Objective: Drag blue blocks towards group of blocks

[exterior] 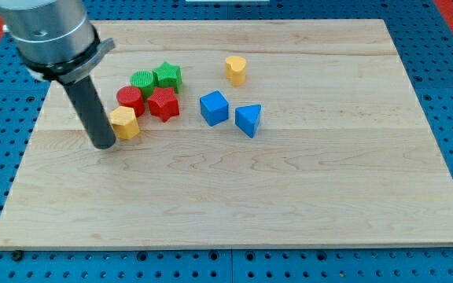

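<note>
A blue cube (214, 108) and a blue triangular block (248, 119) lie side by side near the board's middle. To their left sits a cluster: a green cylinder (143, 81), a green star (167, 76), a red cylinder (130, 100), a red star (163, 103) and an orange hexagonal block (124, 123). My tip (104, 145) rests on the board just left of the orange hexagonal block, touching or nearly touching it, far left of the blue blocks.
A yellow heart-shaped block (236, 69) stands alone above the blue blocks. The wooden board (289, 196) lies on a blue perforated surface. The arm's grey housing (46, 31) fills the view's top left.
</note>
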Controlling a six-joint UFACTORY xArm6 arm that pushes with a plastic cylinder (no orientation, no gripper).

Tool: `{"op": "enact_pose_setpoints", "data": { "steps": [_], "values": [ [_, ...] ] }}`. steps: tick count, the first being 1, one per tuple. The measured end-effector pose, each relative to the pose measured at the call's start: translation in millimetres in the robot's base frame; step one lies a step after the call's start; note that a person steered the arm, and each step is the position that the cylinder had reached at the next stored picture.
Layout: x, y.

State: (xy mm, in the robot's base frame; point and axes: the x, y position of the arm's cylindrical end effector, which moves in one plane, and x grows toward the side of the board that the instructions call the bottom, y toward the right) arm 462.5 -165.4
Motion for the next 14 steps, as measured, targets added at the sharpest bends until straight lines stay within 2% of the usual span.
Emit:
{"op": "enact_pose_setpoints", "data": {
  "steps": [1, 3, 5, 6, 7, 8, 9, 10, 11, 12, 13, 14],
  "values": [
    [-27, 29],
    [31, 78],
    [39, 211],
    [14, 220],
    [-28, 194],
    [-50, 170],
    [-53, 166],
    [-62, 139],
    [-62, 138],
    [-34, 132],
    [-10, 102],
    [-20, 70]
  ]
}}
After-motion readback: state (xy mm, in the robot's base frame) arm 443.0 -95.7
